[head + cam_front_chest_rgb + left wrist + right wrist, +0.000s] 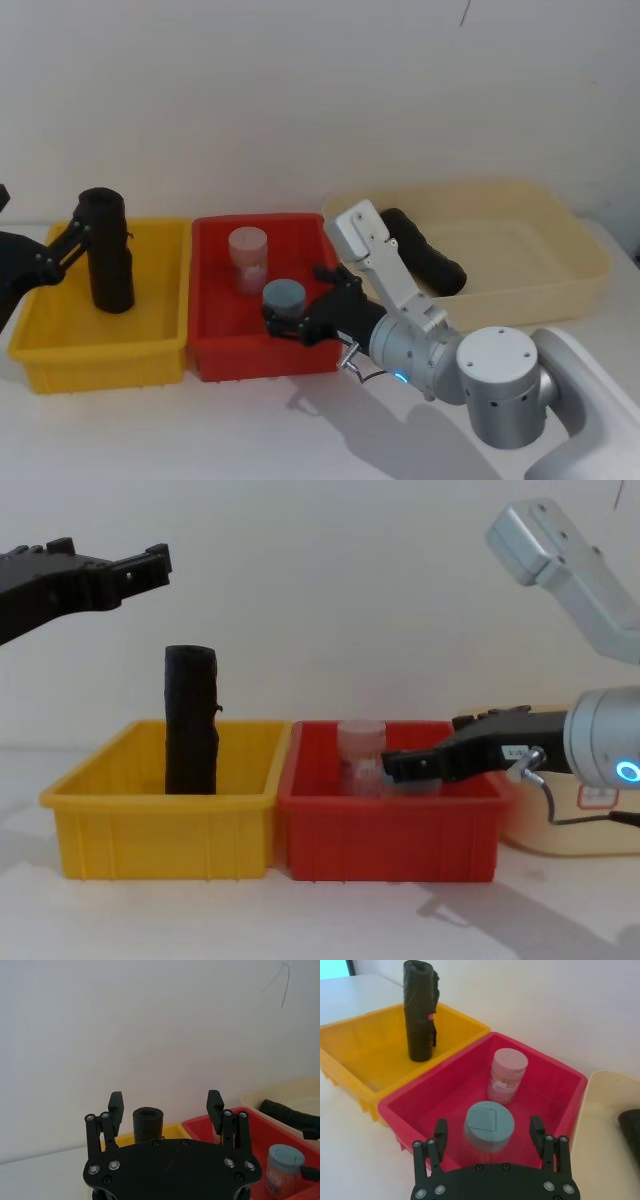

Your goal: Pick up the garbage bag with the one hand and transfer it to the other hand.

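Head view: garbage bag (110,255) upright in the yellow bin (100,365) on the desk (150,430), left gripper (82,228) by its top. Over the red bin (260,360), right gripper (292,325), released, flanking a grey-lidded jar (284,296). Left wrist view: fingers (116,1105) spread wide, grasping nothing, bag beyond them. Right wrist view: fingers either side of the jar lid, apart from it. Chest view: left gripper above the bag's top, clear of it.

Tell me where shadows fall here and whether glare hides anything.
Head view: the right gripper and its arm throw a soft shadow on the table in front of the red bin. Chest view: faint shadows on the table right of that bin. Right wrist view: no harsh glare on the yellow bin.
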Tool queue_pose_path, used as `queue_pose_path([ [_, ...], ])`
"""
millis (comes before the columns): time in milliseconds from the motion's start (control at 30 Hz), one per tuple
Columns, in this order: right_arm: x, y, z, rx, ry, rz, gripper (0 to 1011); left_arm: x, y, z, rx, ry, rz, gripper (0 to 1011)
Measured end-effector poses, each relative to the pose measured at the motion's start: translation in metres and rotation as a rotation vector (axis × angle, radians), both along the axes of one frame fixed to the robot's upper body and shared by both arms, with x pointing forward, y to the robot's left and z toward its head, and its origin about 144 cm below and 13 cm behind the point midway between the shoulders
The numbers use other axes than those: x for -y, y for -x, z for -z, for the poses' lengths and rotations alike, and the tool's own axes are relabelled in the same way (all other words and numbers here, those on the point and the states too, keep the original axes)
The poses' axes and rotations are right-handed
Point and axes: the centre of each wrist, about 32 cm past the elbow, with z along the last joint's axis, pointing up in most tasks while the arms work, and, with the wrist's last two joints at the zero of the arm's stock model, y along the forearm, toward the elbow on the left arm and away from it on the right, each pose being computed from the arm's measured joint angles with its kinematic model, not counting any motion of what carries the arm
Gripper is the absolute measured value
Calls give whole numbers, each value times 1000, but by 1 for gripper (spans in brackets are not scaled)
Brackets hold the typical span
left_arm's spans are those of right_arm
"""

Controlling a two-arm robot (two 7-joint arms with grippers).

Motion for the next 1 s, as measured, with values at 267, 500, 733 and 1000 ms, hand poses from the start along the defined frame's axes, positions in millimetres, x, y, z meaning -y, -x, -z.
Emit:
queue_pose_path([
  [267,-5,-3,0,-28,-16,-20,999,0,1,0,1,0,-2,1000],
  [500,-8,-7,0,-54,-34,-25,1000,-1,1,0,2,0,-3,1000],
  [733,-11,-12,1,-71,-50,-17,1000,-1,1,0,2,0,-4,1000],
  [1000,-10,-18,1,-70,-64,3,1000,-1,1,0,1,0,-4,1000],
])
